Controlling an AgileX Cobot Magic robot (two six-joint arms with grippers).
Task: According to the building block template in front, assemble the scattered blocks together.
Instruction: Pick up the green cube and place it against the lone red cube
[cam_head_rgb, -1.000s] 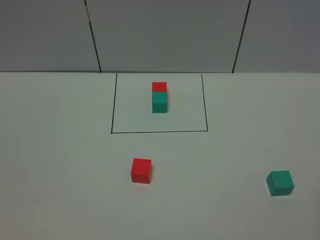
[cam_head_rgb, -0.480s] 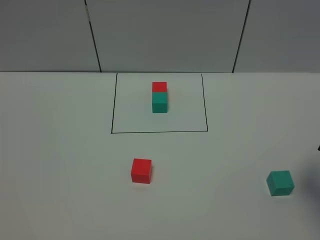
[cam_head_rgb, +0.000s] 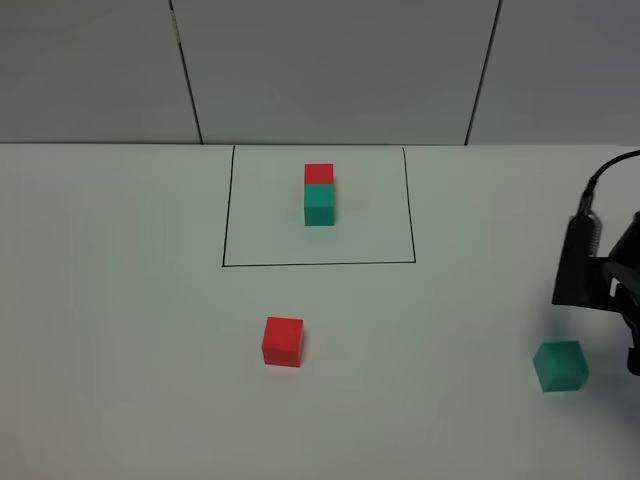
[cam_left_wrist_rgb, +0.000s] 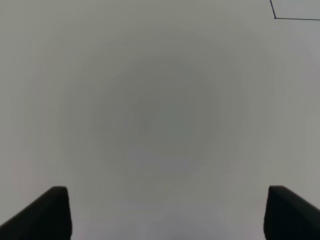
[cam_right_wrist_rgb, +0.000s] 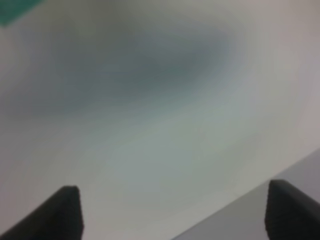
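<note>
Scattered blocks (cam_head_rgb: 283, 341) well apart; left fingers (cam_left_wrist_rgb: 47, 215) and right fingers (cam_right_wrist_rgb: 62, 212) wide (both empty).

This looks like a robotics lab test bench. A bare white table (cam_head_rgb: 120, 400) fills the lower part of the frame. Across the top stands a plain grey panel wall (cam_head_rgb: 340, 70), split by dark vertical seams (cam_head_rgb: 186, 70). A thin black rectangle (cam_head_rgb: 318, 264) is drawn straight onto the table at upper centre, framing a joined red-and-teal cube pair (cam_head_rgb: 319, 195). Below it, near the centre, lies a loose red cube (cam_head_rgb: 283, 341), and at lower right a loose teal cube (cam_head_rgb: 560, 365). All are plain, unmarked test pieces. A black robot arm (cam_head_rgb: 578, 265) with a cable (cam_head_rgb: 590, 195) enters at the right edge.
</note>
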